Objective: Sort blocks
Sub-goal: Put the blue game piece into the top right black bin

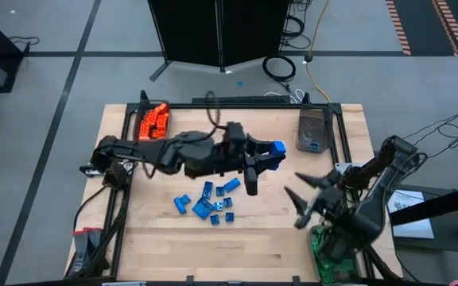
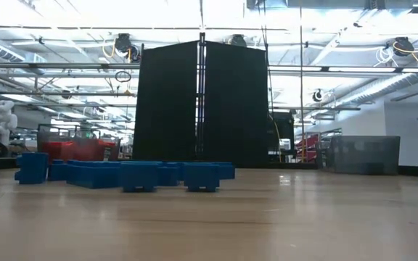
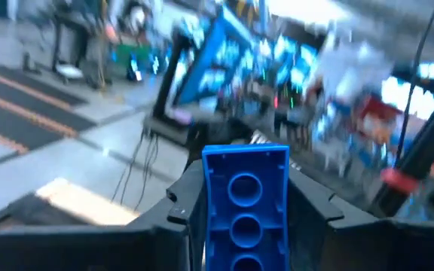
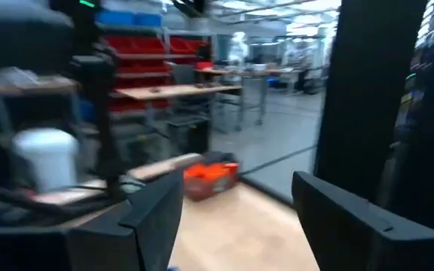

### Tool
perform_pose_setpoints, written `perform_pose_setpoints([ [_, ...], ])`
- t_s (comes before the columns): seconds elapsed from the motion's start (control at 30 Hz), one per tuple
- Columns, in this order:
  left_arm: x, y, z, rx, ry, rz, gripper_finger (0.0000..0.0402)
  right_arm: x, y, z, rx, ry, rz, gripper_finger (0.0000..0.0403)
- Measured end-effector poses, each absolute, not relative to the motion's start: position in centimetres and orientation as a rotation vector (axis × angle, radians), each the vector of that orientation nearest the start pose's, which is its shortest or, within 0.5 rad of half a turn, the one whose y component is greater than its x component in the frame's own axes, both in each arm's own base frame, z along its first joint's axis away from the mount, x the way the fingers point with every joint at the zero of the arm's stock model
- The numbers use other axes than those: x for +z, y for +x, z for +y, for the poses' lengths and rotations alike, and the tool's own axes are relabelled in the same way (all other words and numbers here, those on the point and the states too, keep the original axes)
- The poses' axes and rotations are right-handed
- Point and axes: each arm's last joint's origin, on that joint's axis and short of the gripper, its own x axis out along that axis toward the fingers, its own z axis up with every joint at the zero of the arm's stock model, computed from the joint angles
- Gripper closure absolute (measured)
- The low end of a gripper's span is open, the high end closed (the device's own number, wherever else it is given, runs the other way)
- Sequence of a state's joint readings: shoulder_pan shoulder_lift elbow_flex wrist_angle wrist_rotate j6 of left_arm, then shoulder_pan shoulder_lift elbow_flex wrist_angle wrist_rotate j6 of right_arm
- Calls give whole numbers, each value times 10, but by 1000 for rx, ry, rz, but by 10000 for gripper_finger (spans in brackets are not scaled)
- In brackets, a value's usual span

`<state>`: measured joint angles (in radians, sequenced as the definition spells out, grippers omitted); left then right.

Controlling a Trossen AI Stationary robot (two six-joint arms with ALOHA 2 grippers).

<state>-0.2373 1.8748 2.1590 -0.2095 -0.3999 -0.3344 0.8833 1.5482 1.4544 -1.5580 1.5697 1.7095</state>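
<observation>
My left gripper (image 1: 270, 156) hangs high over the middle of the table, shut on one blue block (image 3: 246, 197). Below it, several loose blue blocks (image 1: 209, 202) lie flat on the wooden table (image 1: 157, 238); the low view shows them in a row (image 2: 122, 175). My right gripper (image 1: 299, 208) is raised at the table's right side, open, with nothing between its fingers (image 4: 157, 218). My left gripper pinches the blue block by its two long sides (image 3: 208, 214) between its two fingers. The fingers lie level and point toward the table's right side. The block's hollow underside faces the wrist camera, its free end juts past the fingertips, and it is lifted clear of the table.
A bin of orange blocks (image 1: 153, 121) stands at the far left, and shows in the right wrist view (image 4: 211, 178). A grey bin with blue blocks (image 1: 312, 133) stands at the far right. Green blocks (image 1: 326, 246) are at the near right. A black panel (image 2: 202, 105) stands behind the table.
</observation>
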Motion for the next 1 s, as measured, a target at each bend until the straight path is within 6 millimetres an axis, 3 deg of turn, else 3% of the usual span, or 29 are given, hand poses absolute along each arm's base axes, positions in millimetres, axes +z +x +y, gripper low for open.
perform_pose_setpoints([
  [0.2,498,402,-96,246,-425,-288,283,363,202,160,-787,-162,66,161],
  [0.43,489,405,-81,458,-611,-321,283,405,210,153,-824,-314,137,161],
  [0.73,488,409,-58,522,-708,-368,283,444,211,154,-825,-262,115,161],
  [1.0,493,408,-60,477,-708,-395,283,474,215,152,-844,-120,55,161],
])
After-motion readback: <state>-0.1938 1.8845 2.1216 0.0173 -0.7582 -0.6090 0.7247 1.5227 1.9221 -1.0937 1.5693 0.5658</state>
